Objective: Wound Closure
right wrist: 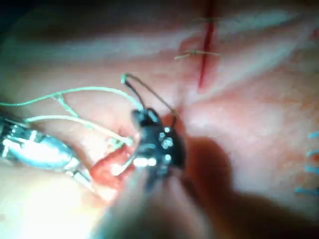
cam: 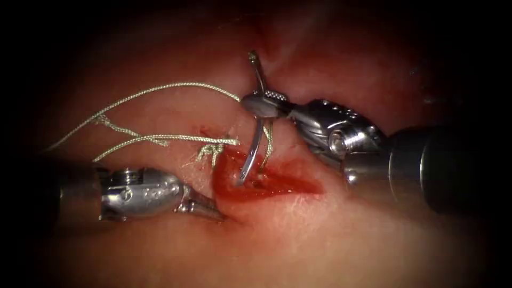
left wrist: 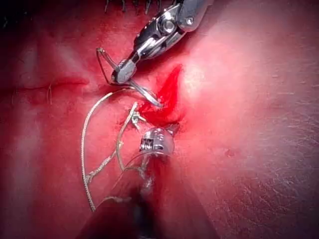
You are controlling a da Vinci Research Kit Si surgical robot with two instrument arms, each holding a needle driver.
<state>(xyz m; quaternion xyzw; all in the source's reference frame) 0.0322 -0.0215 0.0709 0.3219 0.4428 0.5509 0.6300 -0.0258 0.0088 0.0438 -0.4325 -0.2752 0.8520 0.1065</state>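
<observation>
- The right tool (cam: 262, 102) has its fingers closed on the curved needle (cam: 255, 143), gripping it in the upper part of its curve, nearer the swaged end than the tip
- The needle's long axis runs nearly up and down in the endoscope view; its blunt end (cam: 252, 55) points up and away, its tip (cam: 240, 180) points down into the cut (cam: 266, 181)
- The tip sits at the red fluid (cam: 234, 184) in the open cut; whether it has entered the tissue (cam: 330, 245) I cannot tell
- The thread (cam: 176, 85) runs from the needle out to the left of the cut in long loose arcs, with a frayed knot (cam: 213, 150) just beside the cut's left end
- The left tool (cam: 210, 210) lies low on the left of the cut, its fingers closed on the tissue at the cut's near left edge
- Open tissue lies below and to the right of the cut, free of thread
</observation>
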